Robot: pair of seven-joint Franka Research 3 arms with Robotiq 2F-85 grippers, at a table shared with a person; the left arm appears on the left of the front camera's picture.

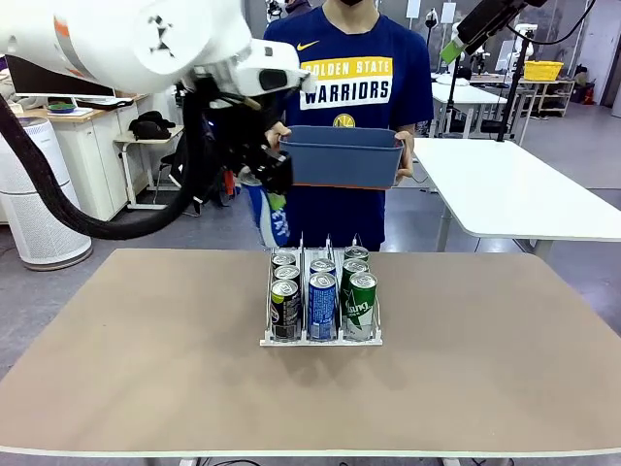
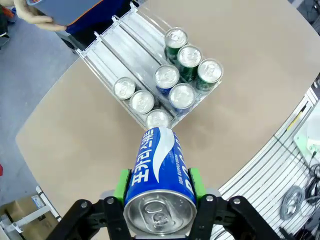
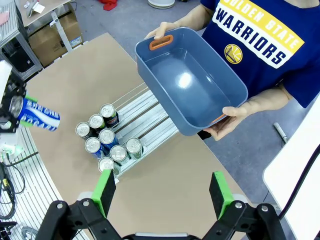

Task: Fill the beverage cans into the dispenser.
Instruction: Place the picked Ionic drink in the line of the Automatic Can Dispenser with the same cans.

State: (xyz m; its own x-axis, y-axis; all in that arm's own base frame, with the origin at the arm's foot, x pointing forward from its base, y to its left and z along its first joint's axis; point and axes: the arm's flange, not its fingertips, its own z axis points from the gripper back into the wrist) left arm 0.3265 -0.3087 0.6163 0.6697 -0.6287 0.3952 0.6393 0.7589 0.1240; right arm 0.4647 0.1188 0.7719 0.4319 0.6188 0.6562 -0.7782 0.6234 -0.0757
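Left wrist view: left gripper (image 2: pixel 159 192) clamped on blue can (image 2: pixel 159 170), dispenser (image 2: pixel 131 49) at 12 o'clock (eight cans loaded), right gripper (image 3: pixel 162 192) wide and empty; risk: tilted can snagging a divider.

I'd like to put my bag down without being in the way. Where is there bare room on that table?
The brown table is bare left and right of the can rack, and along the near edge. The middle is crowded: eight cans fill the rack's front, and the left gripper holds a blue can above that area.
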